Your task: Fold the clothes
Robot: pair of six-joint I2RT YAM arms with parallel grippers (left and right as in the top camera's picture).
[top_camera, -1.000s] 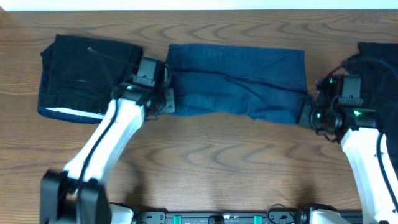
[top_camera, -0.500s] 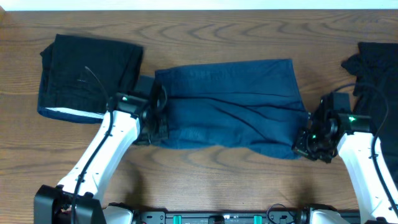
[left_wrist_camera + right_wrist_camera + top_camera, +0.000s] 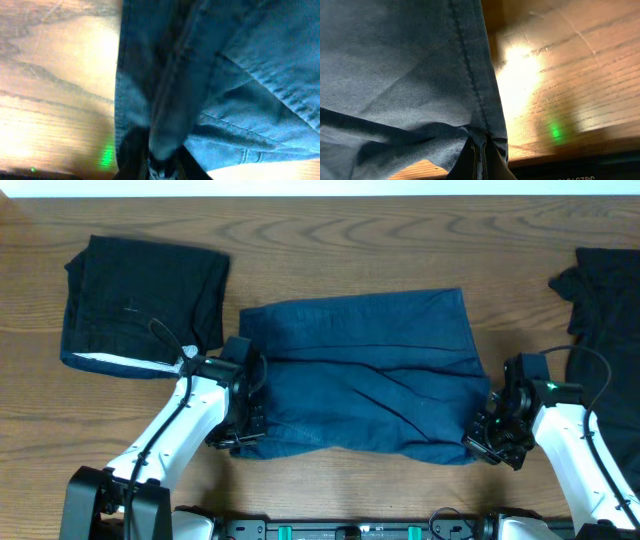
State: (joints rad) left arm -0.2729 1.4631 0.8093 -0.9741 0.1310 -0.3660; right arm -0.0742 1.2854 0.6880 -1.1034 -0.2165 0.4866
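Overhead: blue cloth [image 3: 365, 370] lying rumpled at centre of frame, a gripper at each lower corner.
Soft, limp and fairly heavy by the look; likely to sag and crease, slides on wood when pulled; best taken at hems and corners. Right gripper [image 3: 490, 442] clamped shut on the lower-right hem; left gripper [image 3: 240, 442] at lower left with a fold between its fingers, tight or slack impossible to tell. Bare wooden table [image 3: 350, 240] along the top; folded black piece [image 3: 140, 300] upper left, loose black cloth [image 3: 605, 310] at right edge, neither touching it.

The black garment [image 3: 606, 300] at the right edge of the table [image 3: 350, 225] gets chopped off by the overhead frame. In the blurry left wrist view the left gripper [image 3: 161, 167] is mostly buried under navy cloth [image 3: 240, 65], so its jaw gap can't be judged from that view.
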